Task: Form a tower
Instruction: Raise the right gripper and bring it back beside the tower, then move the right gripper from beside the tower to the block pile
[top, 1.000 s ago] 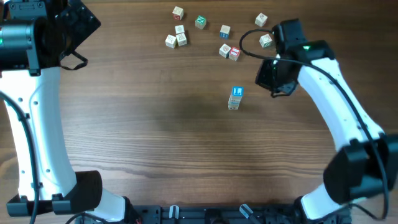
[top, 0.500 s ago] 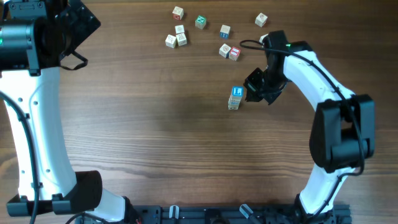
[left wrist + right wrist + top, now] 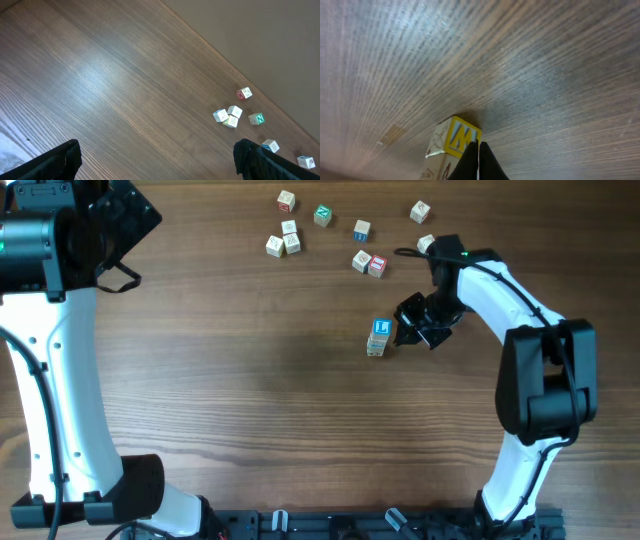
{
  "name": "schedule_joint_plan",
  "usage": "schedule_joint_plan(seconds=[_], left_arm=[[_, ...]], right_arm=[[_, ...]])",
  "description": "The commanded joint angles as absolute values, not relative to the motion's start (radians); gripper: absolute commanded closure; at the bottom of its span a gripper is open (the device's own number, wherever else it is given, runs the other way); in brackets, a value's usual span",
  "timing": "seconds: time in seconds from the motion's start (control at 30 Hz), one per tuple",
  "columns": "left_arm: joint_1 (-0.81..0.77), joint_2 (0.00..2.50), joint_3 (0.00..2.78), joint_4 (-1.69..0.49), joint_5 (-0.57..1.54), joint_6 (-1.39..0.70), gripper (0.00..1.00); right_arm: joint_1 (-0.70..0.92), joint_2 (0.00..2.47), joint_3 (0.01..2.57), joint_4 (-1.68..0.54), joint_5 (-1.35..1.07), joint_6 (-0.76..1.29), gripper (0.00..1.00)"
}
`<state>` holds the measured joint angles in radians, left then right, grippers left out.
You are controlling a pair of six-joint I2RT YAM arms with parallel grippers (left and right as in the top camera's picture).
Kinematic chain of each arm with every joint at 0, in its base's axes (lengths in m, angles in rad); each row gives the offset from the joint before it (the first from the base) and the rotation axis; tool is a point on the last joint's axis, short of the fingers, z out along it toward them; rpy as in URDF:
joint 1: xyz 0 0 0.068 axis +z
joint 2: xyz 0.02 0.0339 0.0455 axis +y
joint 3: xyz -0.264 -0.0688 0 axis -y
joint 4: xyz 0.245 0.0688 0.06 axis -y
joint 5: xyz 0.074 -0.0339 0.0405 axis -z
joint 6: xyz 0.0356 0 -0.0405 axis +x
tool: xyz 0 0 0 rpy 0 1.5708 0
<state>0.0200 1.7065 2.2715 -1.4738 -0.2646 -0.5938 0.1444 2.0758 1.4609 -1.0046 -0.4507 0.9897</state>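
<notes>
The tower (image 3: 378, 338) is a short stack of letter cubes with a blue top face, standing right of the table's centre. In the right wrist view the tower (image 3: 455, 145) shows a top cube with a yellow-framed yellow letter and another cube under it. My right gripper (image 3: 406, 333) is shut and empty, its tips just right of the tower. Up close, the right gripper (image 3: 478, 159) has its shut tips at the top cube's lettered face; I cannot tell whether they touch. My left gripper (image 3: 156, 161) hangs open over bare wood at the far left.
Several loose cubes lie along the far edge: a cluster (image 3: 284, 242), a green one (image 3: 322, 216), a red-sided pair (image 3: 370, 264) and two at the back right (image 3: 419, 213). The left wrist view shows the loose cubes (image 3: 231, 115) far off near the table's edge (image 3: 210, 47).
My right arm has swung in from beside the back-right cubes, bringing the shut gripper down and left to the tower's right side. The left arm and the cubes have not moved.
</notes>
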Motion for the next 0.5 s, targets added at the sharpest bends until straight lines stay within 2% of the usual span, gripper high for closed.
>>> schedule_joint_plan(seconds=[0.0, 0.33, 0.47], left_arm=[[0.025, 1.689, 2.281, -1.472, -0.281, -0.607, 0.00], [0.025, 1.689, 2.282, -1.472, -0.281, -0.607, 0.00], [0.025, 1.689, 2.281, -1.472, -0.281, -0.607, 0.00]], right_arm=[[0.123, 2.091, 1.456, -0.993, -0.508, 0.968, 0.96], [0.117, 2.098, 1.428, -0.951, -0.492, 0.996, 0.96], [0.090, 2.151, 1.428, -0.954, -0.581, 0.960, 0.96]])
